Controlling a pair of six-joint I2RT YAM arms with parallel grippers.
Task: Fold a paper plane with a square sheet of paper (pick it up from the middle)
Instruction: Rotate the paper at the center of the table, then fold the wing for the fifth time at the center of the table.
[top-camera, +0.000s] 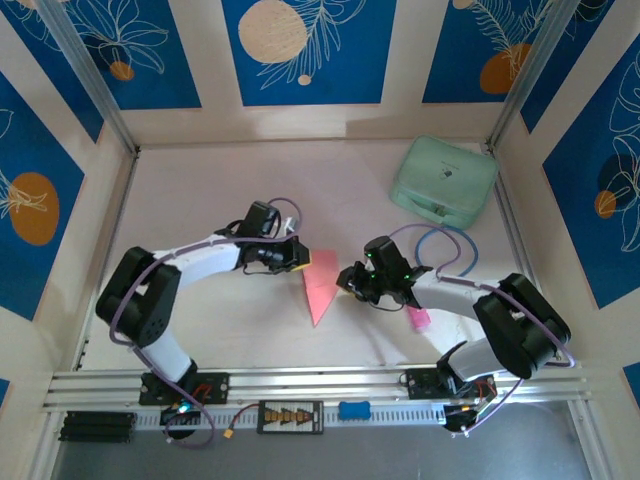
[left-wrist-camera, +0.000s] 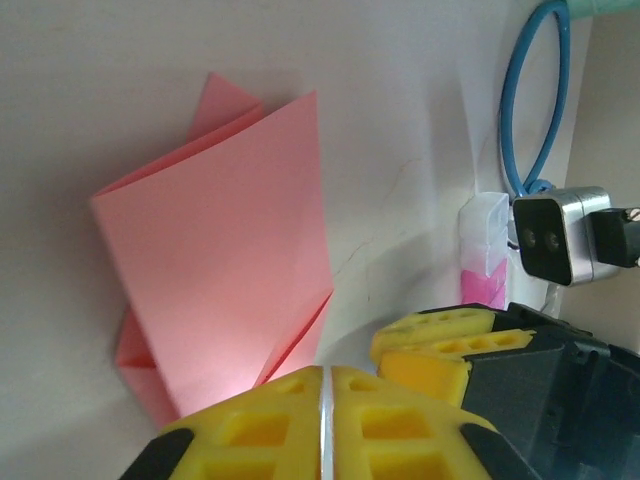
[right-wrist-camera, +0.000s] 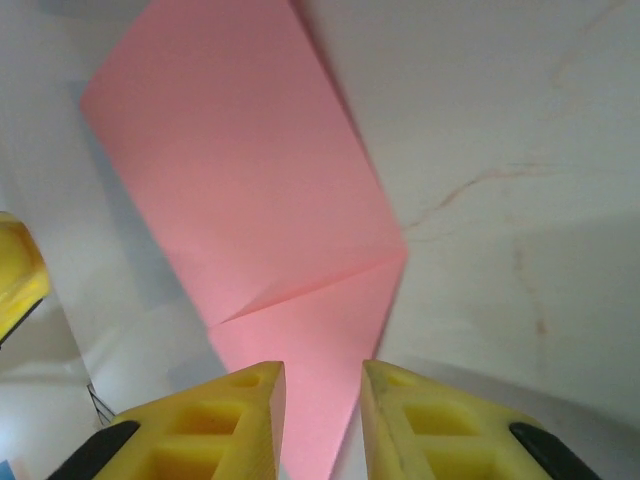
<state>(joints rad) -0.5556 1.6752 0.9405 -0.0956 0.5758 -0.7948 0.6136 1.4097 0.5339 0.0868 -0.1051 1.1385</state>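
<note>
Top view, plane: paper plane (top-camera: 321, 288) lies flat at frame ctr, a long pink wedge w/ its tip toward the bottom edge.
Top view, pincers: your L pincer (top-camera: 294, 256) is at the plane's upper-left corner and your R pincer (top-camera: 349, 282) at its right edge. The fingers are too small here to read.
Top view, rest: mint case (top-camera: 444, 180) upper right, well apart. Pink stick (top-camera: 418, 319) is partly hidden by the R arm.
L wrist, plane: paper plane (left-wrist-camera: 230, 270) sits left of ctr, layers fanned. Its lower end is cut off behind your fingers.
L wrist, pincer: L pincer (left-wrist-camera: 322, 378) is nearly shut, pads a narrow gap apart at the bottom edge. You can't tell if any paper is nipped.
L wrist, rest: R pincer (left-wrist-camera: 440, 345) lower right, just beside the paper.
R wrist, plane: paper plane (right-wrist-camera: 260, 200) runs from upper left to bottom ctr w/ one crease showing. Its narrow end is cut off by the frame.
R wrist, pincer: R pincer (right-wrist-camera: 322, 390) is released, fingers slightly apart w/ the narrow end showing btwn them. Contact w/ the paper can't be told.
</note>
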